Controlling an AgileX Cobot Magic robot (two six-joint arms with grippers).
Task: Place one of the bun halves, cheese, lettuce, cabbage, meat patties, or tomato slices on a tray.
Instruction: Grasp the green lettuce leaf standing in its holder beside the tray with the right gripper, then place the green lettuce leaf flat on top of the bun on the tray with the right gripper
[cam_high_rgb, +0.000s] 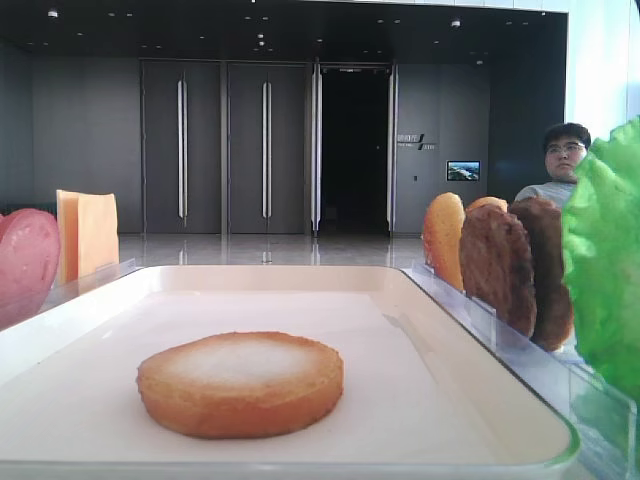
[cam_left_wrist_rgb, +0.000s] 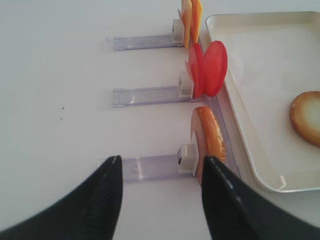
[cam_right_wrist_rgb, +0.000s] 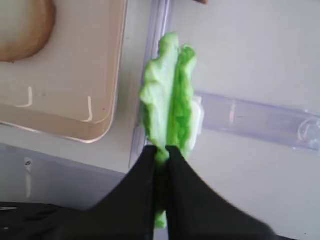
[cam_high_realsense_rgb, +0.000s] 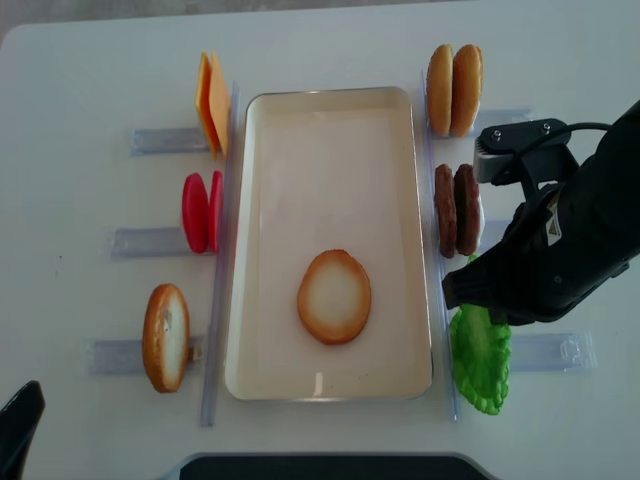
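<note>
Tabletop (cam_high_realsense_rgb: 90, 60): I see white surface carrying everything.
Tray (cam_high_realsense_rgb: 330, 110): centre, one bun half (cam_high_realsense_rgb: 334, 296) lying flat inside.
Lettuce (cam_right_wrist_rgb: 167, 107): upright in its holder by the tray's right rim.
Right claw (cam_right_wrist_rgb: 161, 152): I have it pinched onto the lettuce edge.
Left claw (cam_left_wrist_rgb: 161, 170): spread wide, nothing held.

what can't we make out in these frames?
- Right pincer: hidden under its own arm in the overhead view; the wrist view shows it shut on the lettuce.
- Lettuce: its lower edge is hidden between the pincer's fingers in the right wrist view.
- Bun half on the tray: cut by the frame edge there.
</note>
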